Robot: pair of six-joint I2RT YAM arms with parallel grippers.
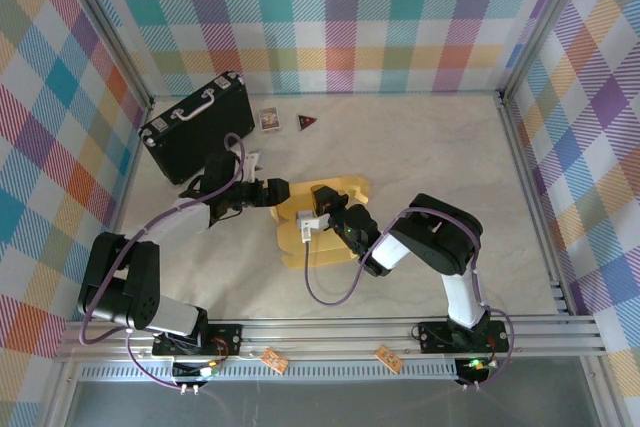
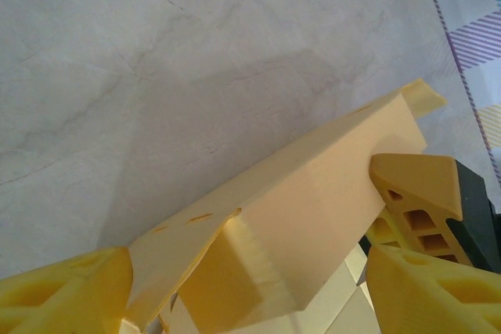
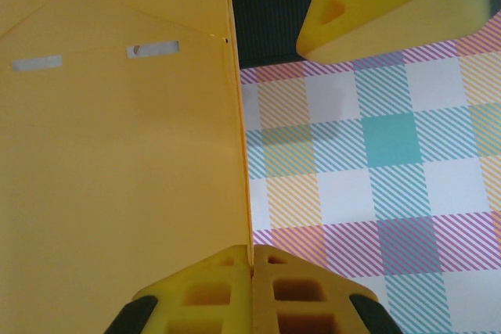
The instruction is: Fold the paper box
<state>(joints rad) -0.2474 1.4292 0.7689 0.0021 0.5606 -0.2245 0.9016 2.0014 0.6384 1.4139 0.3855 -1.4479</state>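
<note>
Hanging at the near rail, two small orange-brown tags [image 1: 272, 359] carry print too small to read. Beyond them, mid-counter, the mustard-yellow cardboard paper box [image 1: 352, 190] sits as a half-raised sheet on the pale marbled counter [image 1: 450, 147], with both arms reaching in over it. The right pincer [image 3: 252, 256] is closed tight, the thin edge of one upright panel nipped between its yellow fingers. The left pincer [image 2: 250, 260] stands wide open with a creased panel and flap lying between its fingers, gripping nothing that I can see. The board looks light and fairly stiff along its panels but ready to bend at the scored lines, so it would likely slide or lift at a nudge and crease wrongly if squeezed mid-panel. The safer hold is probably a panel edge close to a fold, one arm pinning while the other turns a flap toward the two small slots [image 3: 153, 50] cut near the panel's top. The card shows no printing. Farther back lie a black hard case with a pale handle [image 1: 195, 125], a small card [image 1: 268, 119] and a dark triangle [image 1: 307, 122], none with writing I can make out.
</note>
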